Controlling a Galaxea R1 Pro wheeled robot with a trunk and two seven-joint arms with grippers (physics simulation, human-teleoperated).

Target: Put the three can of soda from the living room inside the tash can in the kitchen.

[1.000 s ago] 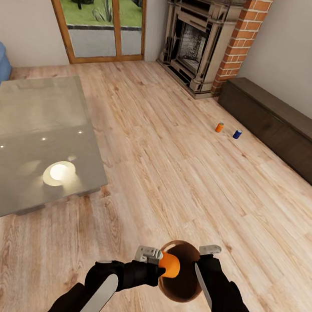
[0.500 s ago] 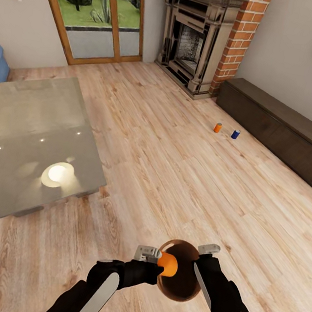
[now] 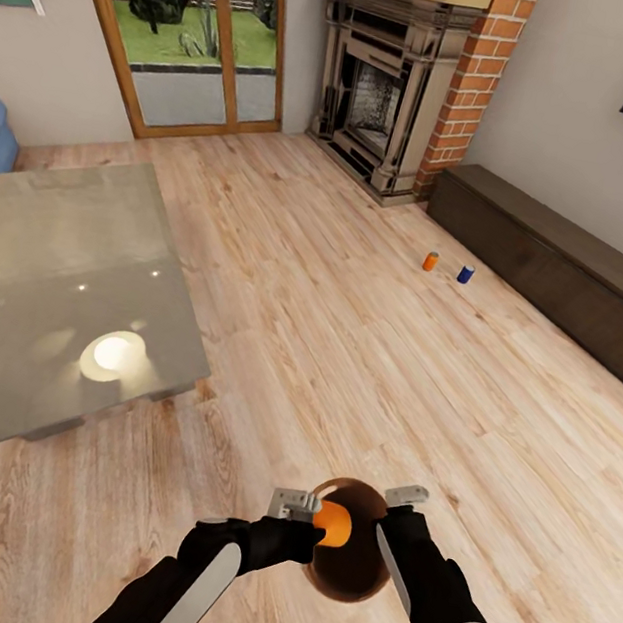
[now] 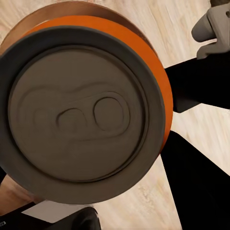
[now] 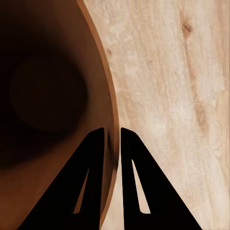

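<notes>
My left gripper [image 3: 320,522] is shut on an orange can of soda [image 3: 334,524] and holds it over the open tan-brown mouth of the tash can [image 3: 349,571]. The left wrist view looks onto this can's grey top [image 4: 76,112]. My right gripper [image 3: 389,512] is shut on the tash can's rim. In the right wrist view, its fingers [image 5: 93,163] pinch the wall of the tash can [image 5: 48,96] from inside and outside. Two more cans stand on the floor by the low cabinet, an orange can [image 3: 429,261] and a blue can [image 3: 466,274].
A glass table [image 3: 62,290] takes up the left side. The brick fireplace [image 3: 389,91] and the long dark-wood cabinet [image 3: 561,272] line the far and right walls. Light wood floor [image 3: 348,338] lies open between me and the two cans.
The whole view has shifted slightly, so the camera moved. The held orange can still sits at about the same height in the bin's mouth. Both grips are unchanged.
</notes>
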